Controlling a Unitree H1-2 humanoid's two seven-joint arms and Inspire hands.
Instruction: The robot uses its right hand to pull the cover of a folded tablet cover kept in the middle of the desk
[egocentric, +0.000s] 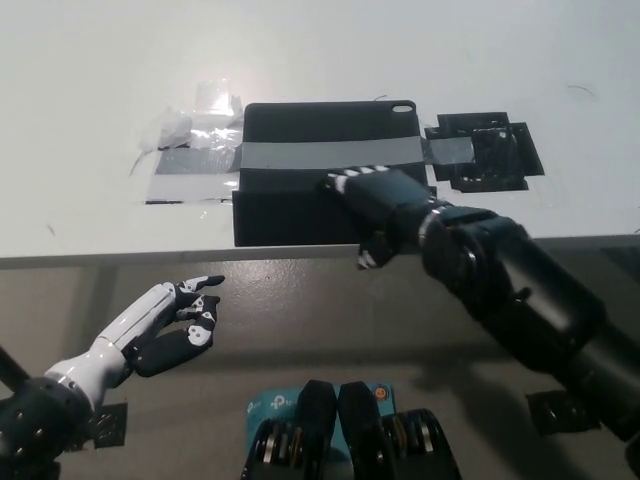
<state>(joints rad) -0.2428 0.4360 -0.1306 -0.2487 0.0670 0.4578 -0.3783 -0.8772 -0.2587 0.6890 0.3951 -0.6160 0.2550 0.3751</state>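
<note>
Right hand (375, 205), black, over the lower right part of the tablet cover (325, 175), fingers (345, 183) reaching toward 10 o'clock over the dark surface just below the grey tape band (330, 154). Not pinching the cover's edge; cannot tell whether pressing flat or hovering; underside of the palm hidden. Forearm running off toward 4 o'clock, cut by the frame's right border.

Tablet cover sitting near mid-frame on the white tabletop (400, 50), its near edge flush with the tabletop's front edge. Grey tape crossing it from 9 to 3 o'clock, continuing onto clear crumpled film (190, 125) at the left and onto black tape patches (485, 155) at the right. Wide bare tabletop toward 12 o'clock; open grey floor (330, 300) below the front edge.

Left hand (170, 325), white, resting at 7 o'clock below the tabletop edge, fingers loosely spread, holding nothing. Lower right corner of the cover hidden under the right hand.
</note>
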